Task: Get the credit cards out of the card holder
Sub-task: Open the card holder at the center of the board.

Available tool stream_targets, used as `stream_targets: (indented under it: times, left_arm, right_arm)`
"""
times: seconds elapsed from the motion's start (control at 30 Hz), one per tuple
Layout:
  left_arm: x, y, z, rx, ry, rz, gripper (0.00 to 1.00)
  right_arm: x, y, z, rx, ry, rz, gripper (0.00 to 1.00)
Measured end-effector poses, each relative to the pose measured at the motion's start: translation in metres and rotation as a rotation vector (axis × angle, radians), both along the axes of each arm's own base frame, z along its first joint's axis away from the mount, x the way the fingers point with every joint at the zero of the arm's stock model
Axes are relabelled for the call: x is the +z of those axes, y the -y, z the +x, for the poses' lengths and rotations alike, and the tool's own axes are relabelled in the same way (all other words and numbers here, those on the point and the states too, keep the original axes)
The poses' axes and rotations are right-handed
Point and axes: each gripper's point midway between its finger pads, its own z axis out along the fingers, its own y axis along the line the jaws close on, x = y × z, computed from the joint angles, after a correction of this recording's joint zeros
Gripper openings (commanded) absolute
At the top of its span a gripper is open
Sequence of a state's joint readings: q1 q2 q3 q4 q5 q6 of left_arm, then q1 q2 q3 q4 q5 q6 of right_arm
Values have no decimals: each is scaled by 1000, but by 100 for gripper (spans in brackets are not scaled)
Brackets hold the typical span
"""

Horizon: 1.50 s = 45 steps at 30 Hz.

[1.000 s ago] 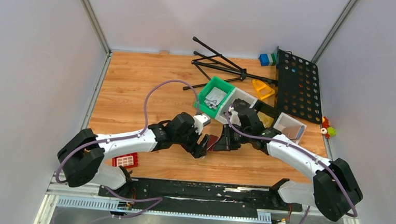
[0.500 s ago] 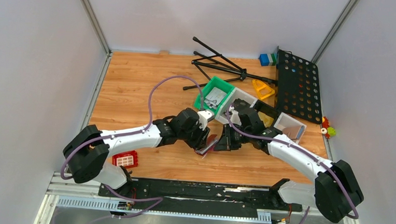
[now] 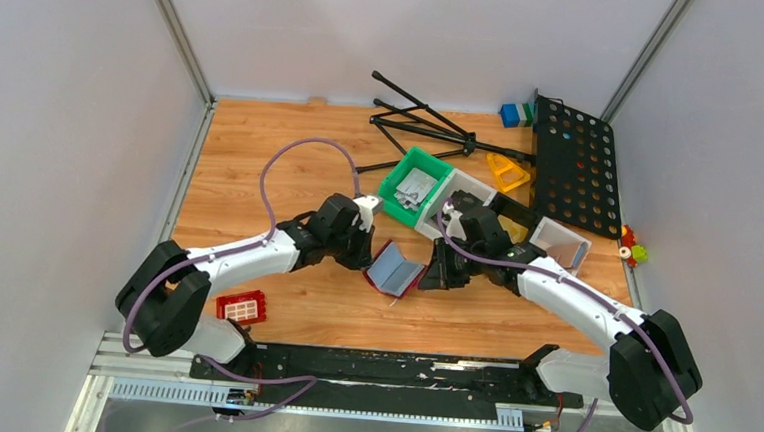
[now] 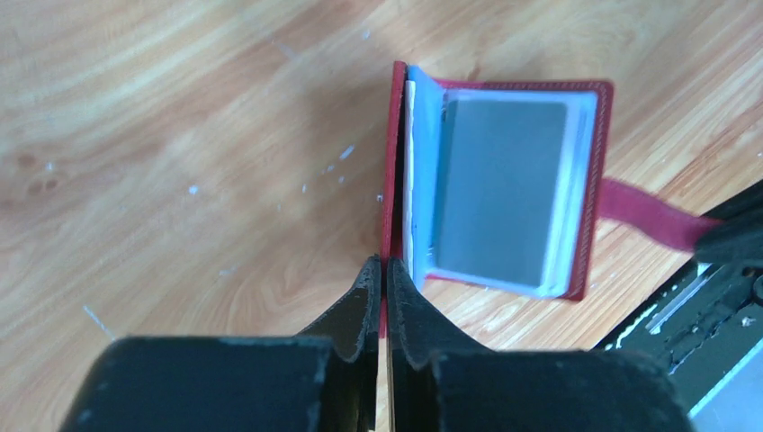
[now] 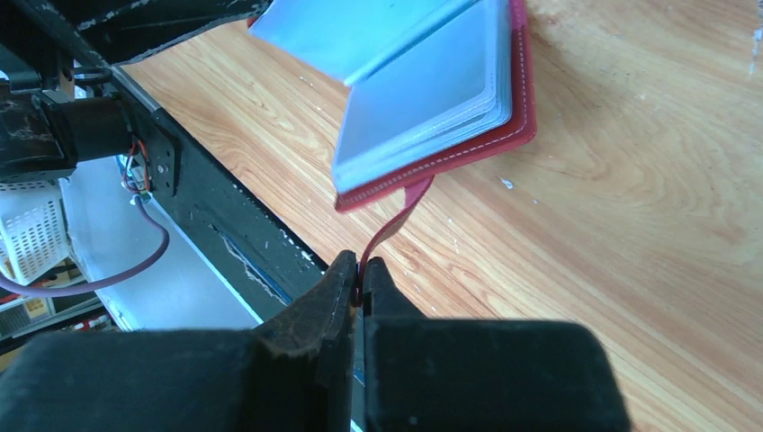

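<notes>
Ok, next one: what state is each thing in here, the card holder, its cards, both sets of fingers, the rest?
card holder: open in a V, held at both ends.
grey card: in its pocket, not yet out.
snap tab: unfastened, pulled out straight.
left fingers: shut on the card holder's cover edge.
right fingers: shut on the card holder's snap tab.
tripod: legs spread, lying flat.

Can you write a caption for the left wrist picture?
The left tool pinches one cover of the open red card holder, grey cards showing.
</notes>
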<state>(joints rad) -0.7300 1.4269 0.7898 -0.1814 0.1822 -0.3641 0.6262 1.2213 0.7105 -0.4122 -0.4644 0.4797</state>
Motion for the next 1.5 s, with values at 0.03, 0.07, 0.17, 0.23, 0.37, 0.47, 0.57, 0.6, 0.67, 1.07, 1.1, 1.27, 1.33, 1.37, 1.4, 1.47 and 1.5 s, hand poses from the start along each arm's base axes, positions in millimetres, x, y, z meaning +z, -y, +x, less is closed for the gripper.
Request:
stream_targets:
  times: [0.03, 0.07, 0.17, 0.23, 0.37, 0.47, 0.57, 0.6, 0.67, 1.07, 1.1, 1.27, 1.33, 1.37, 1.4, 1.47, 1.5]
  left_arm:
    - [-2, -4, -2, 10, -8, 1, 6]
    - [-4, -7, -5, 17, -16, 1, 6]
    - [-13, -21, -15, 45, -55, -2, 6]
    - [-18, -30, -20, 67, -79, -5, 7]
    - [-26, -45, -28, 100, -104, 8, 12]
    - [-31, -54, -34, 124, -115, 28, 15]
    - [-38, -61, -38, 144, -131, 52, 16]
    - [-39, -62, -39, 146, -134, 57, 16]
    - [-41, -63, -41, 147, -144, 61, 18]
    - [-40, -40, -47, 105, -188, -71, 54]
    - [-40, -36, -47, 97, -194, -86, 54]
    - [-41, -19, -45, 64, -224, -152, 55]
    - [-40, -14, -45, 57, -234, -177, 59]
    - [-39, -11, -44, 54, -237, -188, 61]
    - [-38, -9, -44, 51, -241, -200, 61]
    - [-33, -2, -43, 43, -242, -242, 62]
    - [-30, 0, -42, 40, -239, -262, 61]
  right_arm:
    - [-1, 1, 0, -1, 1, -8, 0]
    - [-2, 2, 0, -2, 3, -13, 0]
    - [-2, 4, 2, -4, 9, -25, 0]
    - [-1, 4, 3, -5, 15, -30, 0]
    - [-1, 4, 4, -4, 20, -33, 0]
    - [-4, 4, 4, -2, 12, -39, 0]
    - [-7, 4, 4, 0, 7, -46, 0]
    - [-7, 4, 4, 0, 8, -46, 0]
    - [-7, 4, 5, -1, 11, -47, 0]
    - [-11, -4, 7, 24, -5, -26, 0]
    - [-11, -4, 7, 25, -7, -26, 0]
    - [-11, -6, 7, 31, -10, -20, 0]
    - [-9, -7, 7, 33, -8, -15, 0]
    - [-9, -7, 8, 34, -6, -12, 0]
    - [-9, -7, 8, 34, -5, -11, 0]
    - [-8, -7, 8, 34, -4, -11, 0]
    - [-8, -7, 8, 34, -4, -11, 0]
